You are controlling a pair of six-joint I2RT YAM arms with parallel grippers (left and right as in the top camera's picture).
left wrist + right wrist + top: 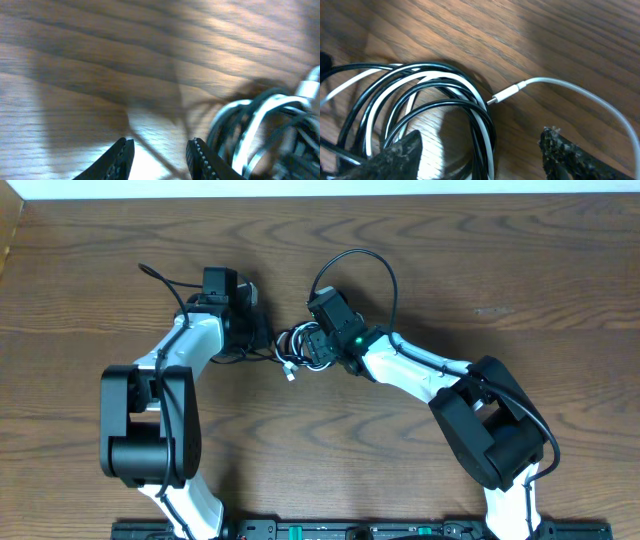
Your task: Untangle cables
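The cables (298, 345) lie as one tangled coil of black and white cords on the wooden table, between my two arms. In the left wrist view the coil (260, 115) sits just right of my left gripper (160, 141), which is open with a narrow gap; a thin blurred dark line crosses that gap. My right gripper (481, 134) is open wide, and several strands of the coil (420, 80) run between its fingers untouched. A white cord (580, 90) ends in a small plug (502, 95) beside the coil. In the overhead view both grippers, left (265, 340) and right (318, 348), flank the coil.
A thick black arm wire (375, 260) loops up behind the right wrist, and another (160, 277) trails behind the left arm. The two arm bases (150, 430) (495, 430) stand near the front edge. Bare wooden table (500, 280) surrounds the coil.
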